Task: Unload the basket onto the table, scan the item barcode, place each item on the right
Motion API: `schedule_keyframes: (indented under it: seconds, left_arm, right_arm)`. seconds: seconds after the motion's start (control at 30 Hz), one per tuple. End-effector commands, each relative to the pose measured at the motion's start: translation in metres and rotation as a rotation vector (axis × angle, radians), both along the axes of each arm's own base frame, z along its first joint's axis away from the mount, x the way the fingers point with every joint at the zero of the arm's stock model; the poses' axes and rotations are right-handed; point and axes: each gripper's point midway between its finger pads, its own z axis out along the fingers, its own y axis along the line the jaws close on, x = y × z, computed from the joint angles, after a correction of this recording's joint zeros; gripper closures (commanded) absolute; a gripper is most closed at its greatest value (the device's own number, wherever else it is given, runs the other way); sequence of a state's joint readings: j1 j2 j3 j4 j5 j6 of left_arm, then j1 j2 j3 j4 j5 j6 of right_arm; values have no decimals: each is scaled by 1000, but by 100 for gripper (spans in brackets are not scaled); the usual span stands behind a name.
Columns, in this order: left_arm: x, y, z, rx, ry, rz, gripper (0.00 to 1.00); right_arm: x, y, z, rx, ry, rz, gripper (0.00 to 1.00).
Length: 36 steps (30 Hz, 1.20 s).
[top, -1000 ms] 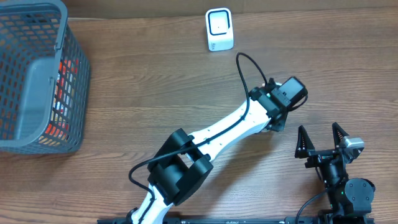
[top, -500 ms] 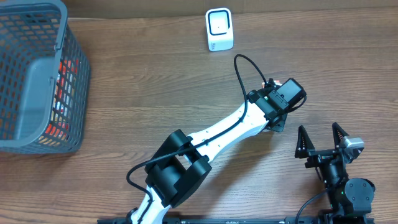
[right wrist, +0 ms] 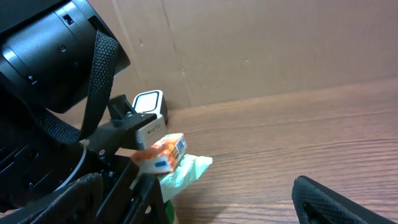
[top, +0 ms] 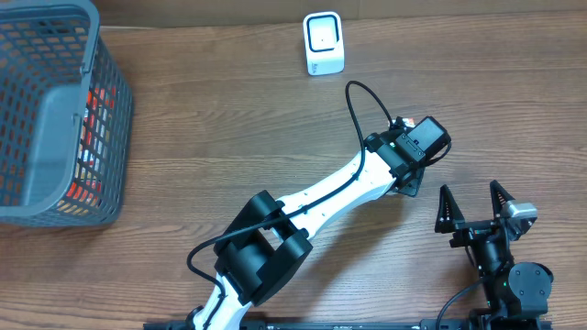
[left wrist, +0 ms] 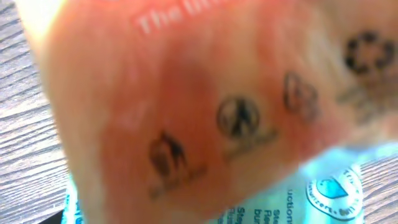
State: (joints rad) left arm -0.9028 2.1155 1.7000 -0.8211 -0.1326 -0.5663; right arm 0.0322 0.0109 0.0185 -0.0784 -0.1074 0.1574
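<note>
The item (left wrist: 205, 106) is an orange and white packet over a separate pale green-blue one, and it fills the left wrist view, blurred and very close. From the right wrist view the item (right wrist: 166, 152) sits at my left gripper (right wrist: 142, 182), above the table, with the green-blue packet sticking out to the right. Whether the black fingers still press it does not show. Overhead, only an orange corner of the item (top: 410, 120) peeks past the left gripper (top: 415, 145). The white scanner (top: 324, 43) stands at the far edge. My right gripper (top: 470, 192) is open and holds nothing.
A grey mesh basket (top: 108, 137) with more packets inside stands at the far left. A brown cardboard wall (right wrist: 261, 43) runs behind the scanner (right wrist: 149, 102). The left arm (top: 321, 197) stretches diagonally across the table's middle.
An orange corner of the item still shows beyond the left wrist overhead, as before. The left gripper has opened wider. The right arm has not moved.
</note>
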Motion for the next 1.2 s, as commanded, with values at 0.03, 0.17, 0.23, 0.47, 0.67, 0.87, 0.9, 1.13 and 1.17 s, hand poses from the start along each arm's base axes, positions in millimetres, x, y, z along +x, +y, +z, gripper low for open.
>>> schedule_keyframes:
  seconds: [0.03,0.17,0.23,0.47,0.67,0.87,0.9,1.13,1.17]
  left_arm:
    - [1,3,3,15,-17,-15,38]
    - [5,1,10,9,-37,-28,47]
    - [8,1,15,9,-51,-28,44]
    - [9,-1,25,3,-60,-30,29]
    - [10,0,26,13,-65,-53,28]
    - [23,0,44,29,-131,-59,27]
    - [26,-1,50,30,-145,-65,27]
    - [41,-5,99,-4,-207,-59,27]
    - [43,-5,106,-9,-217,-63,27]
  right_arm:
    - [0,-1,-2,3,-1,-3,0]
    - [0,-1,-2,3,-1,-3,0]
    - [0,-1,-2,3,-1,-3,0]
    - [0,-1,-2,3,-1,-3,0]
    - [0,-1,-2,3,-1,-3,0]
    - [0,-1,-2,3,-1,-3,0]
    - [0,-1,-2,3,-1,-3,0]
    - [0,-1,-2,3,-1,-3,0]
    - [0,-1,-2,3,-1,-3,0]
